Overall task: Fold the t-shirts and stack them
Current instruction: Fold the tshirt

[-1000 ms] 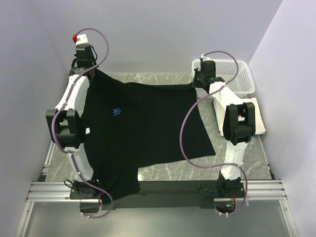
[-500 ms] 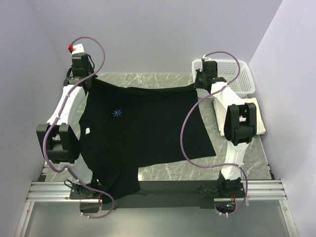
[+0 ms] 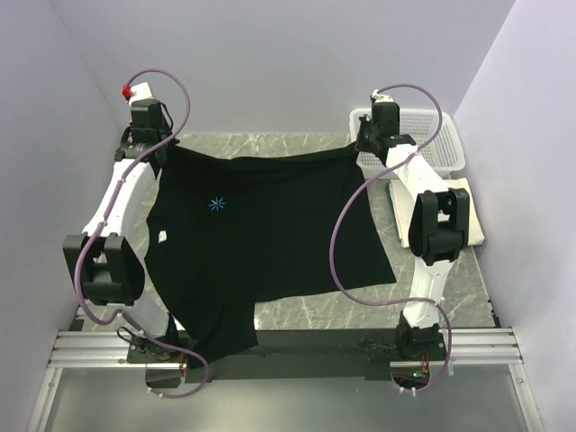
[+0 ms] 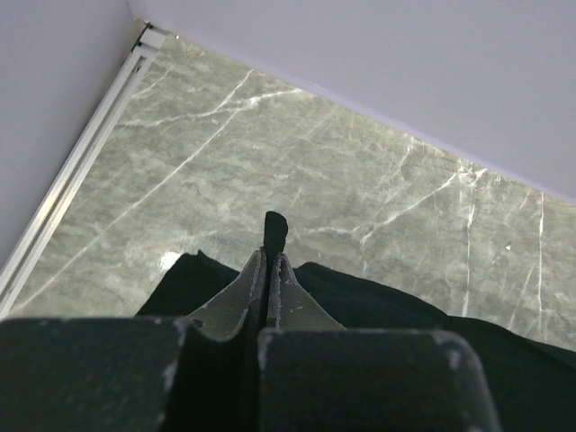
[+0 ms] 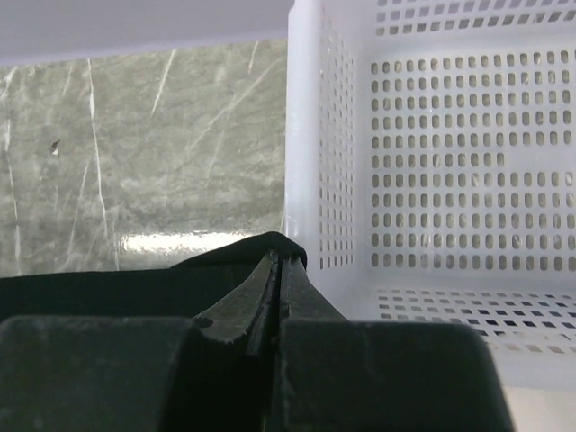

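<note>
The black t-shirt (image 3: 270, 234) lies spread wide across the grey marble tabletop (image 3: 306, 310). Its far edge is lifted and pulled taut between the two arms, and a near corner drapes over the front edge by the left arm's base. A small blue star mark (image 3: 216, 204) shows on its left part, with a tiny white tag (image 3: 163, 237) below it.

The left end effector (image 4: 268, 265) is clenched on the shirt's far-left corner, a nub of black cloth poking out past its tips. The right end effector (image 5: 277, 270) is clamped on the far-right corner, just beside the wall of the white mesh basket (image 5: 432, 180).

The cream t-shirt (image 3: 472, 220) lies folded flat at the right edge, nearer than the basket and partly hidden by the right arm.
</note>
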You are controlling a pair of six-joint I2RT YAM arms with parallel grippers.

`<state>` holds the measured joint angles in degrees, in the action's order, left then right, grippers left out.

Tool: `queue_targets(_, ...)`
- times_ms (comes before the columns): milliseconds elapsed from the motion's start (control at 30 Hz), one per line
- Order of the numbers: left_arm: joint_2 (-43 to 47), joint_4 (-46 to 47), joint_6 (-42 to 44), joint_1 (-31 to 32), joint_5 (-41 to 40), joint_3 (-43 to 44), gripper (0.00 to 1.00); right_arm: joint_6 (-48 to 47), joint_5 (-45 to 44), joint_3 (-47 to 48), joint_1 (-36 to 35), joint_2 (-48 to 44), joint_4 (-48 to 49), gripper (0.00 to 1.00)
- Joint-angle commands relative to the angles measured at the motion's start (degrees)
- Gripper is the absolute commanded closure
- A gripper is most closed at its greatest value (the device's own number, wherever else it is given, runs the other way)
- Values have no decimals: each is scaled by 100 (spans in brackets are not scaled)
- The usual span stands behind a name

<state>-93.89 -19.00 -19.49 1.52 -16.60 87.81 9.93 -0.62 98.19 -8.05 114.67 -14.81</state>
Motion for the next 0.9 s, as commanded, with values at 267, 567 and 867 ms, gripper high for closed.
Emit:
queue_targets(267,1108,-744,-776,68,-2,-738,99,35,-70,-274,94,-419,-215,100)
queue_targets(567,2408,-1149,-1408,112,323,-1793,99,333,-61,-379,85,-586,-716,100)
queue_targets(867,3376,-1413,-2304,200,1009,-3181,99,896,98,-1188,76,-876,-734,100)
